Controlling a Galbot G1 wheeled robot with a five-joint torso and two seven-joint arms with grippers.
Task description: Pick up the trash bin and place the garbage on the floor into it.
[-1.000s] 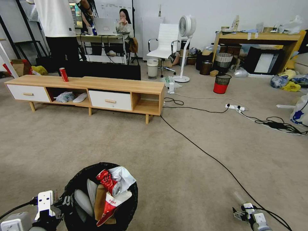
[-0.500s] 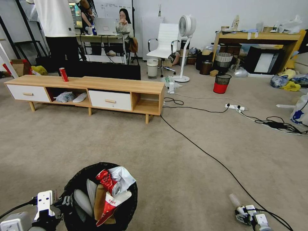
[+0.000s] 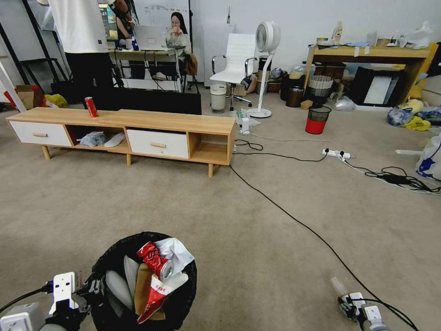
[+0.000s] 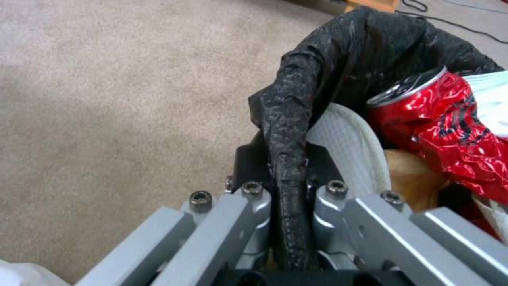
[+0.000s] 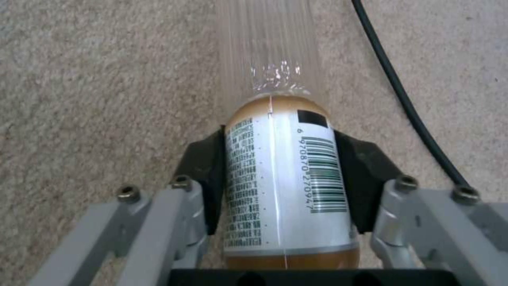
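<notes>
Your left gripper [image 4: 288, 190] has its fingers clamped on the lined rim of the trash bin [image 3: 183, 294], which sits low at your left over the carpet floor [image 3: 229, 220]. Inside it you can see a crushed red soda can [image 4: 450, 119], a red-white snack packet [image 3: 156, 294] and brown paper. Your right gripper [image 5: 285, 178] is low at your right, fingers pressed on both sides of a clear plastic bottle [image 5: 283, 174], just beside a black cable [image 5: 402, 99] on the carpet.
</notes>
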